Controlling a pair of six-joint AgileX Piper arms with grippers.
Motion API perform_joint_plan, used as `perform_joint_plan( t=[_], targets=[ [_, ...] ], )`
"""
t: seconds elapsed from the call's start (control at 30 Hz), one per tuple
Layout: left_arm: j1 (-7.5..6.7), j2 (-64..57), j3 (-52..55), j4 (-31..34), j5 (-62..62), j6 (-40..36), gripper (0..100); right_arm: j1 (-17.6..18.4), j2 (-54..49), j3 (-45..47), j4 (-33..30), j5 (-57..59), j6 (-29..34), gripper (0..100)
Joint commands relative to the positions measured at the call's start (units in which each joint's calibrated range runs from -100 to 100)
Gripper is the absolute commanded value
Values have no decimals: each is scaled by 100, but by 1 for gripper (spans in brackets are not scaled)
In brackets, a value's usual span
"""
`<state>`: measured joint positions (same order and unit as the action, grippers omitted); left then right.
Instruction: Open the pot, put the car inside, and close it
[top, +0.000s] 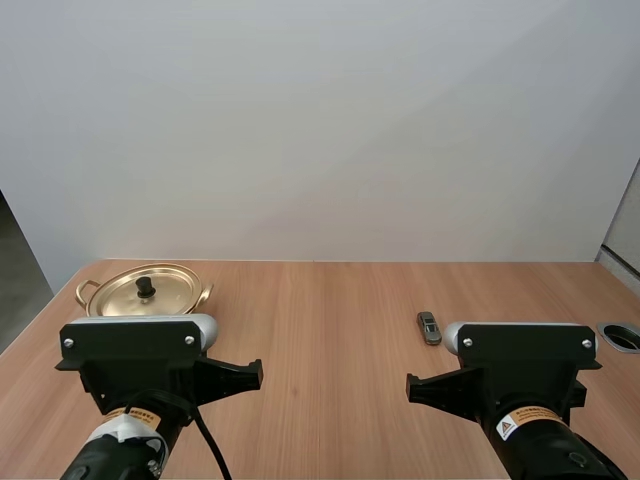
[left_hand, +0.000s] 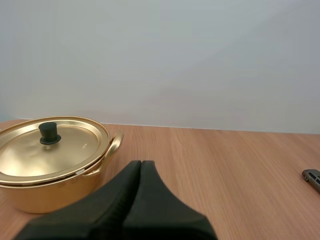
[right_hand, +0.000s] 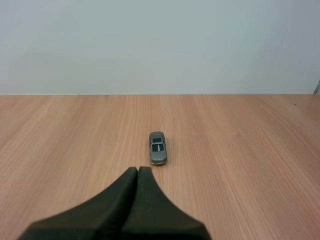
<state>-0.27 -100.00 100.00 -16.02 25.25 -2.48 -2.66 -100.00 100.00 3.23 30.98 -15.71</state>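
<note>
A gold pot stands at the table's far left, its gold lid on, with a black knob in the middle. A small grey toy car lies on the wood right of centre. In the left wrist view my left gripper is shut on nothing, its fingers one dark wedge just short of the pot's handle. My right gripper is likewise shut and empty, its tip a short way before the car, not touching it.
The wooden table stretches bare between pot and car. A round grey cable hole sits near the right edge. Both arm bases stand at the near edge. A white wall rises behind the table.
</note>
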Motion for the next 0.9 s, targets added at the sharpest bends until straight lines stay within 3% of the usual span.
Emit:
perform_joint_plan(
  t=[0.0, 0.57, 0.63, 0.8, 0.87],
  targets=[
    [-1, 0, 0, 6, -5, 1, 0, 5, 0, 0, -7, 11, 1, 0],
    [-1, 0, 0, 6, -3, -280, 0, 5, 0, 0, 119, 30, 1, 0],
    [-1, 0, 0, 149, -124, -162, 0, 5, 0, 0, -323, 26, -43, 0],
    [-1, 0, -962, 1919, -242, 710, 0, 5, 0, -350, -2080, -244, -34, 0],
    [-1, 0, -1614, 2277, 182, 710, 0, 5, 0, -733, -2892, -244, -34, 0]
  ],
)
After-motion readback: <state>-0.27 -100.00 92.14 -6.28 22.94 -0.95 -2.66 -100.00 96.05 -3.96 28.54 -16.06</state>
